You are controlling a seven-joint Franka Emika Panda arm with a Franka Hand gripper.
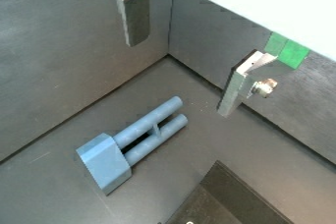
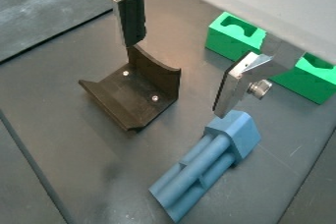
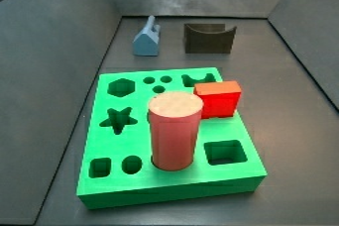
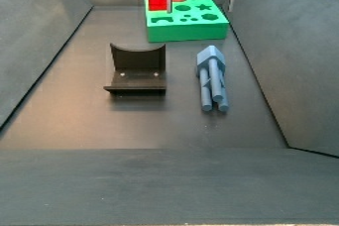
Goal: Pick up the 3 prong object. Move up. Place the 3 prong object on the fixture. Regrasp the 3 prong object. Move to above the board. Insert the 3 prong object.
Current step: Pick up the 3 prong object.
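The gripper [image 2: 184,61] is open and empty, hovering above the floor. The 3 prong object [image 2: 203,164] lies flat on the floor beside the fixture [image 2: 132,92], apart from it. In a side view, the board [image 3: 166,131] carries a pink cylinder [image 3: 175,131] and a red cube [image 3: 219,98].

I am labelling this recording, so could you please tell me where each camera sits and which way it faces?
Wrist view: on the arm, looking down past the gripper at the 3 prong object on the floor.
Wrist view: on the arm, looking down past the open jaws at the fixture and the same piece.
Side view: beyond the board, facing the fixture; no gripper shows.
Side view: opposite end, facing the board; little of the robot shows.
Both side views share board, fixture and piece.
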